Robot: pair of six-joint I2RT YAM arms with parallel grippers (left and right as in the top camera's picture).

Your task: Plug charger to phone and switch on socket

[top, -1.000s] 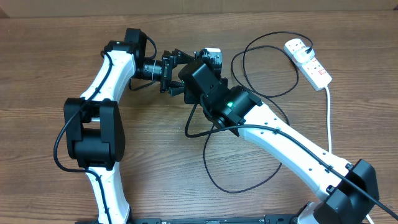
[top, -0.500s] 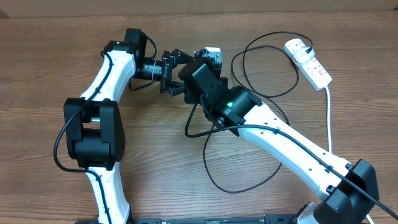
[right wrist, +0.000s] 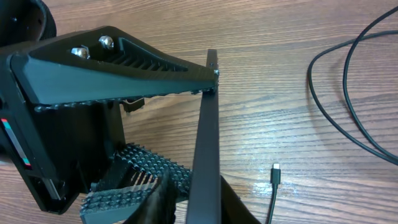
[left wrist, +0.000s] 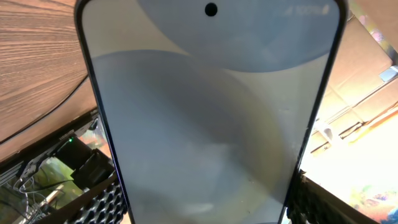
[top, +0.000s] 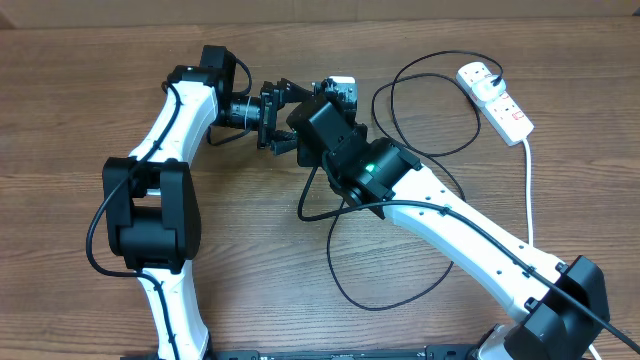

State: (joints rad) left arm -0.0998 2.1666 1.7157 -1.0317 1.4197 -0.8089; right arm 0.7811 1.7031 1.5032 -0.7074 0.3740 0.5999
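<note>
Left wrist view: my left fingers (left wrist: 102, 202) are clamped on the phone (left wrist: 205, 124), a ribbed pad on each long edge at the bottom corners of the frame. The pale screen fills almost everything, with its camera dot at top centre. So my left gripper (left wrist: 208, 202) has the phone held up, facing its own lens.

Over to the right wrist view: the phone shows edge-on, a dark strip down the middle, with a left finger's tip pressed on its upper end. My right gripper (right wrist: 183, 206) sits at the bottom of the frame, close against that strip. Apart or together? I cannot tell, it's black on black down there. And there's the charger (right wrist: 275, 172): its tip lies bare on the table (right wrist: 298, 37) at lower right, near the phone but apart from it.

Overhead now: both grippers meet at upper centre, and black cable loops across the middle and right. The socket (top: 497, 100) sits at upper right, well apart. The cable runs to its upper end and looks plugged in there, but the switch is too small to read.

My read is that we're early on. The phone is held ready. The tip has yet to be picked up and seated, and the socket switch comes after that.
</note>
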